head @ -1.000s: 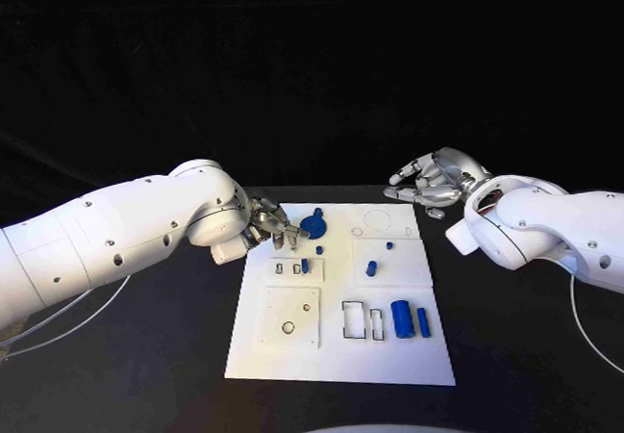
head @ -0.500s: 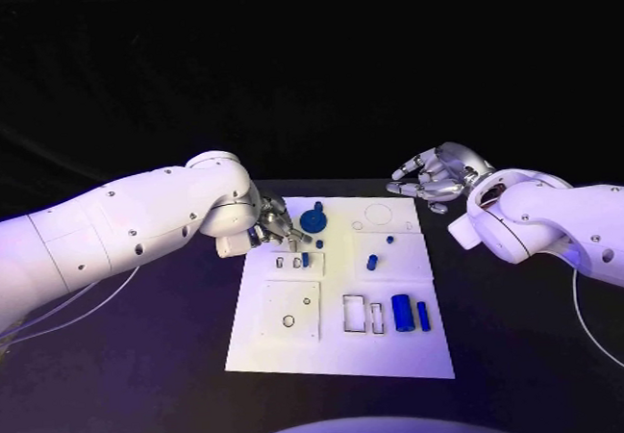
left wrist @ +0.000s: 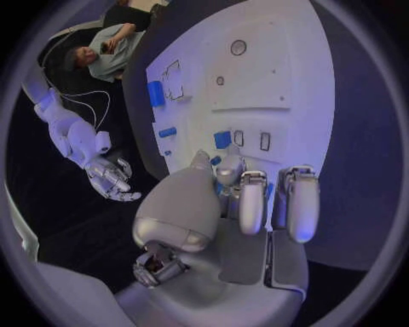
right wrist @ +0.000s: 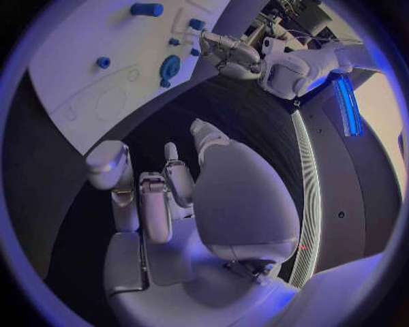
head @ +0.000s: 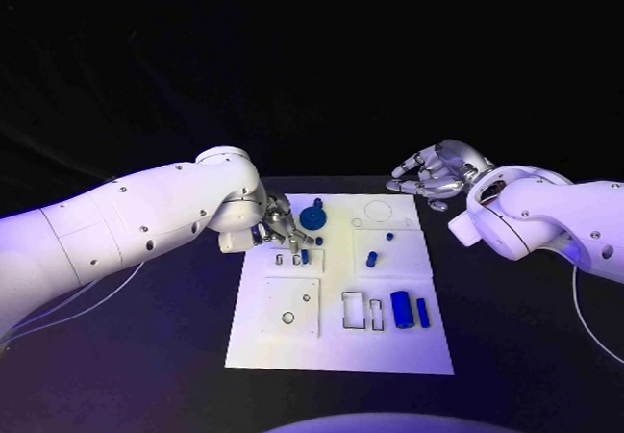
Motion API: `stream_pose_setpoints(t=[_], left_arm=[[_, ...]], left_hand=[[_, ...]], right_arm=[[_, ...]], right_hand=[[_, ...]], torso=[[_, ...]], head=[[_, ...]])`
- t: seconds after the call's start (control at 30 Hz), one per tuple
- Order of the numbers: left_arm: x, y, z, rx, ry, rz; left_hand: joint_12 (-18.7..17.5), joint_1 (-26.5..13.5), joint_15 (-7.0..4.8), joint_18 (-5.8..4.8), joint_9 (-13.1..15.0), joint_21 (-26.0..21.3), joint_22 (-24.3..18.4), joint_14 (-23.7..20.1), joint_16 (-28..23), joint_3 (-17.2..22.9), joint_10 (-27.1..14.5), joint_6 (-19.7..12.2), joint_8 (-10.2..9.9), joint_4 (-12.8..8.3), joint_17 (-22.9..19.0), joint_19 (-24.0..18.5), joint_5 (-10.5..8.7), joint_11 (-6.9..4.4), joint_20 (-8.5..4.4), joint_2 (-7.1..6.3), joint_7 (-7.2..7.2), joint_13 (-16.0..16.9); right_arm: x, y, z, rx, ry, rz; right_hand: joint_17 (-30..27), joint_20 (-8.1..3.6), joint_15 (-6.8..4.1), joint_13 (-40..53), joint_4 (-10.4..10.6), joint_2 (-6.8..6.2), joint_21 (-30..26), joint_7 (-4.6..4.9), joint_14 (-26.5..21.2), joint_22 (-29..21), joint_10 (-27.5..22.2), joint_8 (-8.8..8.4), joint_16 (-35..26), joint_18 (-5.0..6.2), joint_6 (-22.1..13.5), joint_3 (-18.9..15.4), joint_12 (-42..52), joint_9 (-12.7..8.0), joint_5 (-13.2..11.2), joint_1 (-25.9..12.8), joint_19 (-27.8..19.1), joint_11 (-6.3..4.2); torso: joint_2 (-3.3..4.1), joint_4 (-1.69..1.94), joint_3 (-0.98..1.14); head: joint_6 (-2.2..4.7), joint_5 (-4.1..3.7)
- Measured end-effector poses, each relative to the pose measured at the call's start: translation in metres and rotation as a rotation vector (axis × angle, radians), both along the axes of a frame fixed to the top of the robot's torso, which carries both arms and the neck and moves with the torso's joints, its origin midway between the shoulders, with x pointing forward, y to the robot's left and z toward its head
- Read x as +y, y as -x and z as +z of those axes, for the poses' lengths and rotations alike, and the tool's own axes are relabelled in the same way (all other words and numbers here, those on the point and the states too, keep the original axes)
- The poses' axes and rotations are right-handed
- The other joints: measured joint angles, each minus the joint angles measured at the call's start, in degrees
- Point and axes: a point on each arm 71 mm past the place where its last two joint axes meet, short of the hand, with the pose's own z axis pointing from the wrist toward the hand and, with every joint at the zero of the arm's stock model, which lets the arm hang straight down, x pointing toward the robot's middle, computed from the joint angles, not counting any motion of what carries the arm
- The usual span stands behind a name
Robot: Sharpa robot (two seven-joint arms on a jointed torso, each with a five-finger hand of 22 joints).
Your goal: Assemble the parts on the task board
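Your left hand (head: 281, 229) has edged down the board (head: 339, 355) from beside the round part (head: 312, 217), and its fingertips now sit close to a small blue part (left wrist: 222, 139) at the slots just ahead, but look to hold nothing. Farther off, your right hand (head: 435, 175) still hovers empty off the board's far corner, fingers loosely spread.

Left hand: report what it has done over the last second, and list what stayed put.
The left hand has eased a little toward the robot along the task board, its fingertips now just past the small blue part by the slots. It looks to hold nothing, though that is hard to tell. The right hand still hovers off the board's far right corner, fingers apart. The round blue part and the blue cylinders have not moved.
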Motion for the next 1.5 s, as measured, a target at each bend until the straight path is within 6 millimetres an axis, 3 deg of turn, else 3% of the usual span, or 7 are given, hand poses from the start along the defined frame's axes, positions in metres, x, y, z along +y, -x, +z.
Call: stream_pose_setpoints(t=[0.63,1.5], left_arm=[[-0.0056,-0.0005,-0.0023,0.015,-0.019,-0.019],[-0.0081,-0.0023,-0.0069,0.036,-0.028,-0.020]], left_hand=[[0.2,0.0,0.00,0.00,0.7,0.0,0.0,0.0,0.0,-0.2,-0.2,0.2,0.8,-0.2,0.0,0.0,0.00,-0.22,0.00,0.00,-0.20,0.1],[0.2,0.0,-0.15,0.01,1.5,0.0,0.0,0.1,0.0,-0.2,-0.4,0.0,2.0,-0.2,0.0,0.2,0.00,-0.42,-0.21,0.01,-0.41,0.0]], right_arm=[[0.0047,-0.0007,-0.0005,-0.004,0.021,0.021],[0.0081,-0.0013,-0.0017,-0.009,0.046,0.041]], right_hand=[[0.0,0.00,0.00,0.0,0.2,0.00,0.0,0.00,0.0,-0.1,0.0,0.00,-0.2,0.00,0.0,0.2,0.0,0.1,0.0,0.0,0.0,0.00],[0.0,0.00,0.00,-0.1,0.2,0.46,-0.2,0.00,0.0,-0.2,0.0,0.22,-0.2,0.00,0.0,0.5,0.0,0.3,0.0,-0.5,0.0,0.00]], torso=[[0.07,0.02,-0.03],[0.04,0.02,0.14]], head=[[-0.23,-0.11],[-0.59,-0.24]])
